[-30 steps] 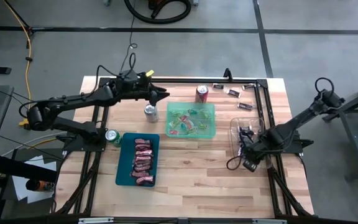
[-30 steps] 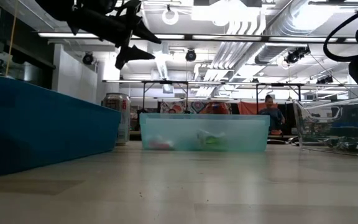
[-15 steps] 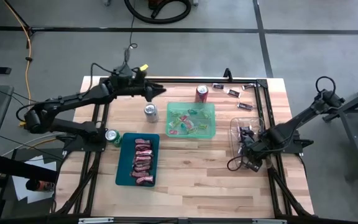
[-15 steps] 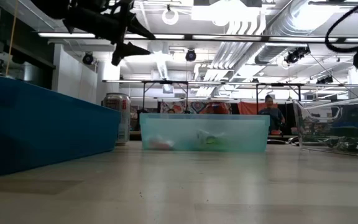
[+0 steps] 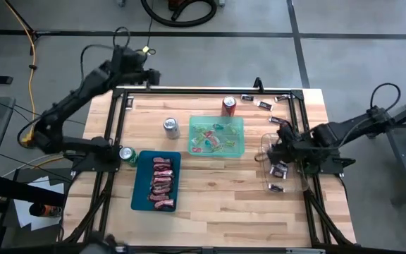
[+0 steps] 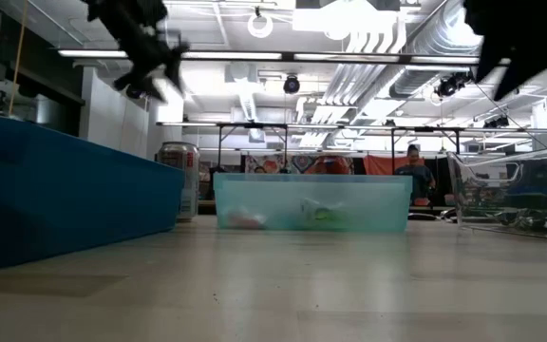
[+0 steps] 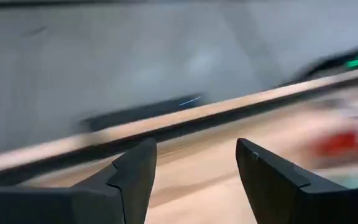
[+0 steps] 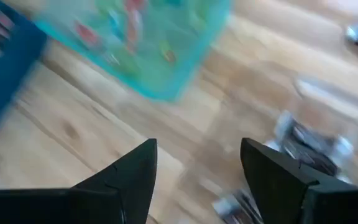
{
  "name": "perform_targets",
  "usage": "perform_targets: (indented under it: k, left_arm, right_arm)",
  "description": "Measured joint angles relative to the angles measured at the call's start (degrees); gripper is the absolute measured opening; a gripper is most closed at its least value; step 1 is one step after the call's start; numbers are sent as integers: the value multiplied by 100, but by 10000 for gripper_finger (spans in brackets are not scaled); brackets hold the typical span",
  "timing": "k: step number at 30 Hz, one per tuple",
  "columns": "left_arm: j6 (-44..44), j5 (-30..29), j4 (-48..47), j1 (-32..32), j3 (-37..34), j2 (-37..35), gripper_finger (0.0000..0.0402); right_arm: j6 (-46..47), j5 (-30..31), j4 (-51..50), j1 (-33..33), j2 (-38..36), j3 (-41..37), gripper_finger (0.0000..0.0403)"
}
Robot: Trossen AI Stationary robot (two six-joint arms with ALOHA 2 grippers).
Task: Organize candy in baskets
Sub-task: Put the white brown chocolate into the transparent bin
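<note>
Both arms are shifting compared with a second ago: the left gripper [image 5: 146, 73], which was reaching over the table near the silver can [image 5: 170, 127], is now pulling back past the table's far left edge, and the right gripper [image 5: 282, 144], earlier low beside the clear basket [image 5: 266, 150], is now hanging over its far end. Both are open and empty; each wrist view shows two spread fingers with nothing between them.

Sorting looks well along. Red and pink candy [image 5: 162, 182] is lying in rows in the teal basket [image 5: 136, 194], mixed bright candy [image 5: 210, 137] is sitting in the green basket [image 5: 240, 123], and dark candy [image 5: 279, 169] is resting in the clear one. A few dark pieces [image 5: 264, 105] are still waiting loose on the wood by the far right corner, so the right arm is probably rising to go after them, being the nearer one.

A red can [image 5: 228, 106] is standing just beyond the green basket, near those loose pieces, and a green can [image 5: 126, 154] is touching or nearly touching the teal basket's corner. The red can is the likeliest thing to get knocked. A black frame rail [image 5: 300, 120] is running close by the strays too.
</note>
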Motion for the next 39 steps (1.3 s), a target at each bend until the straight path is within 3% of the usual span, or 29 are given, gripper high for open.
perform_targets:
  k: [3,9,16,22,29,39]
  left_arm:
    - [249,-710,-729,386,143,679,199]
    - [-75,-1215,-1668,663,6,1867,182]
    - [-461,-2207,-1512,340,-425,2337,156]
    - [-805,-2532,-1133,297,-683,2632,121]
    - [-2327,-3420,-667,180,-882,2723,11]
    - [-5601,-4451,-380,-295,-1784,2730,0]
  right_arm:
    - [-734,12,892,-594,3,-134,226]
    - [-1970,-122,2197,-1483,121,-250,226]
    - [-2699,-371,2637,-1959,201,-253,226]
    - [-3102,-375,2661,-2095,201,-255,226]
    - [-3454,-343,2661,-2210,201,-255,226]
    - [-3456,-532,2659,-2208,201,-257,226]
